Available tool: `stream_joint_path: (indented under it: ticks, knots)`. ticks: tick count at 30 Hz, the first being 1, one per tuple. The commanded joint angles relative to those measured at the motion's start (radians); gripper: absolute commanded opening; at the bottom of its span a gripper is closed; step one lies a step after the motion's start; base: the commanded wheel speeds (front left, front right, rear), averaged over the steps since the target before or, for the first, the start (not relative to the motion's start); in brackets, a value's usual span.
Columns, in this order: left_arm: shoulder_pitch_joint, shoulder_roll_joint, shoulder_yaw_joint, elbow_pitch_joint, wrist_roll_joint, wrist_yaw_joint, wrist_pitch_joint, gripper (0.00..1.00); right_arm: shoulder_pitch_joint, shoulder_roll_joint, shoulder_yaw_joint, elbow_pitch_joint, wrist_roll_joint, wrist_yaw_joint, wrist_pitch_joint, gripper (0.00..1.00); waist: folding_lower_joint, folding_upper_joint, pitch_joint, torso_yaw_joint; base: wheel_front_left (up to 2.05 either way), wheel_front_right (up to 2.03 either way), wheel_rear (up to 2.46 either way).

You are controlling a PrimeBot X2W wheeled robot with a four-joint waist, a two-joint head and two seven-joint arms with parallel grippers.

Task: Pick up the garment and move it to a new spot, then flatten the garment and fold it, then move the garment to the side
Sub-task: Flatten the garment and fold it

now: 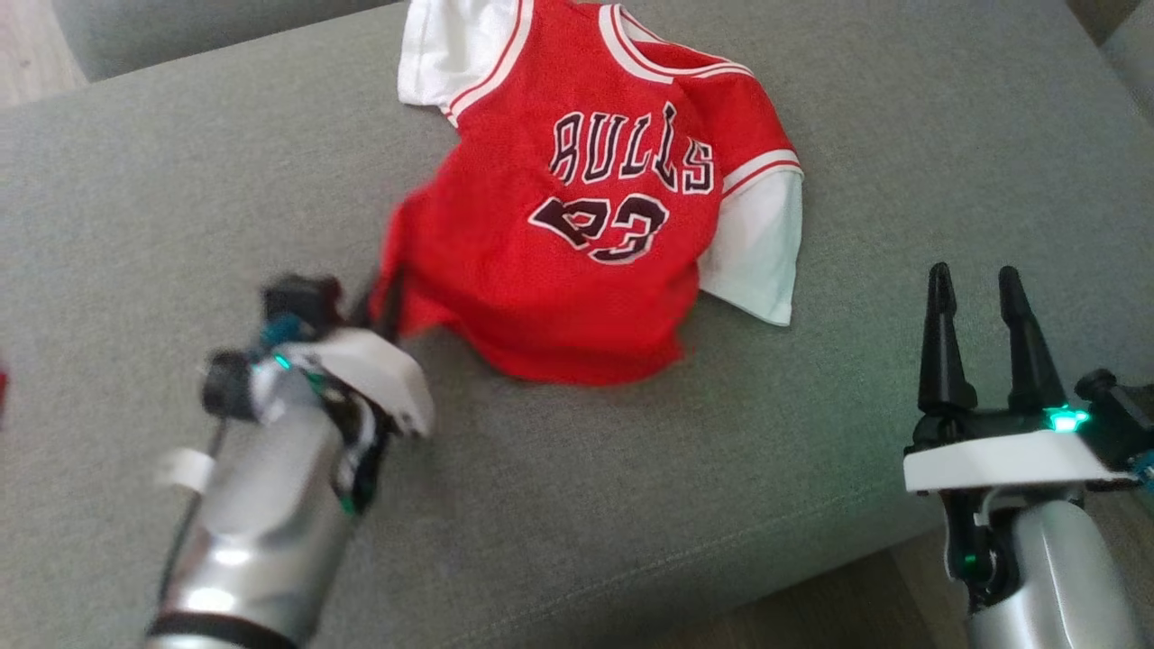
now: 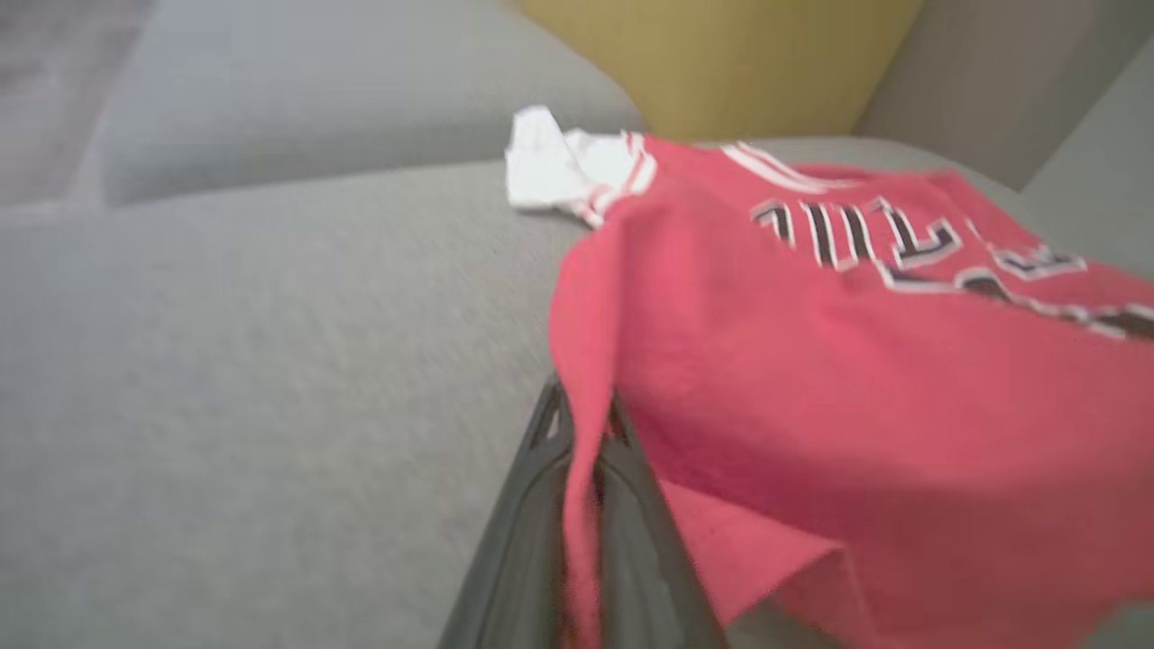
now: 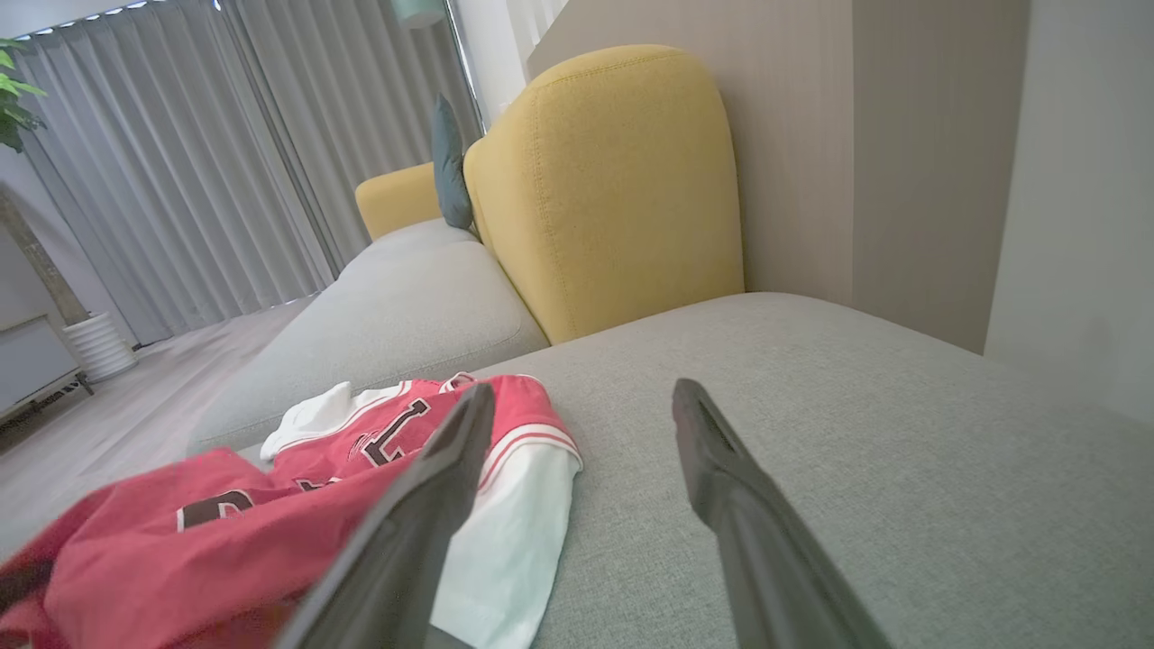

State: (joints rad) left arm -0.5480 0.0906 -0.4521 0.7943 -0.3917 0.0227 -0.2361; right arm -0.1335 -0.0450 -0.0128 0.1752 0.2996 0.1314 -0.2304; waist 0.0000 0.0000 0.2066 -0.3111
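On the grey sofa seat (image 1: 162, 180) a red basketball jersey (image 1: 586, 234) with white sleeves lies face up and wrinkled, its black lettering and the number 23 readable in the head view. Its collar points to the far side of the seat and its bottom hem toward the robot.

The left gripper (image 1: 386, 306) is at the hem's left corner. Its two dark fingers (image 2: 523, 541) are closed together with a fold of red cloth pinched between them. In the left wrist view the cloth runs up out of the fingers and is lifted a little there, while the rest of the jersey rests on the seat. One white sleeve (image 1: 762, 243) lies flat on the jersey's right side, and the other sleeve (image 1: 451, 45) is bunched at the far left near the collar.

The right gripper (image 1: 975, 275) hovers near the front right edge of the seat, apart from the jersey, its fingers spread and holding nothing.

In the right wrist view a yellow back cushion (image 3: 613, 180) stands behind the seat. A dark blue pillow (image 3: 448, 153) sits further along, and grey curtains (image 3: 225, 153) hang beyond a wooden floor (image 3: 135, 397).
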Motion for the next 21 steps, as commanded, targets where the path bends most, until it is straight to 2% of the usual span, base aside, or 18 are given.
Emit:
stream_joint_path:
  ticks: [1, 13, 17, 18, 19, 20, 21]
  knots:
    - [-0.077, 0.044, 0.046, -0.043, -0.002, 0.010, -0.014, 0.00, -0.027, -0.005, 0.025, -0.025, 0.009, -0.001, -0.015, 1.00, 0.0000, 0.0000, -0.006, 0.006, 0.00, 0.00, 0.00]
    - [-0.272, 0.241, 0.113, -0.030, 0.039, 0.035, -0.018, 0.00, -0.049, -0.005, 0.089, 0.012, 0.036, -0.001, -0.023, 1.00, 0.0000, 0.0000, -0.016, -0.016, 0.00, 0.00, 0.00]
    - [-0.315, 0.275, 0.119, 0.021, 0.047, 0.046, -0.013, 0.00, -0.052, -0.005, 0.109, 0.015, 0.045, -0.001, -0.027, 1.00, 0.0000, 0.0000, -0.005, -0.030, 0.00, 0.00, 0.00]
    - [-0.323, 0.280, 0.122, 0.035, 0.047, 0.052, -0.014, 0.14, -0.052, -0.005, 0.113, 0.016, 0.048, -0.001, -0.027, 1.00, 0.0000, 0.0000, -0.001, -0.032, 0.00, 0.00, 0.00]
    - [-0.330, 0.283, 0.125, 0.048, 0.049, 0.059, -0.015, 0.96, -0.052, -0.005, 0.118, 0.015, 0.050, -0.001, -0.028, 1.00, 0.0000, 0.0000, 0.003, -0.035, 0.00, 0.00, 0.00]
    - [-0.336, 0.285, 0.131, 0.061, 0.046, 0.064, -0.017, 1.00, -0.052, -0.005, 0.124, 0.015, 0.051, -0.001, -0.028, 1.00, 0.0000, 0.0000, 0.006, -0.037, 0.00, 0.00, 0.00]
    - [-0.340, 0.285, 0.136, 0.072, 0.042, 0.066, -0.018, 1.00, -0.050, -0.005, 0.131, 0.014, 0.053, -0.001, -0.029, 1.00, 0.0000, 0.0000, 0.009, -0.038, 0.00, 0.00, 0.00]
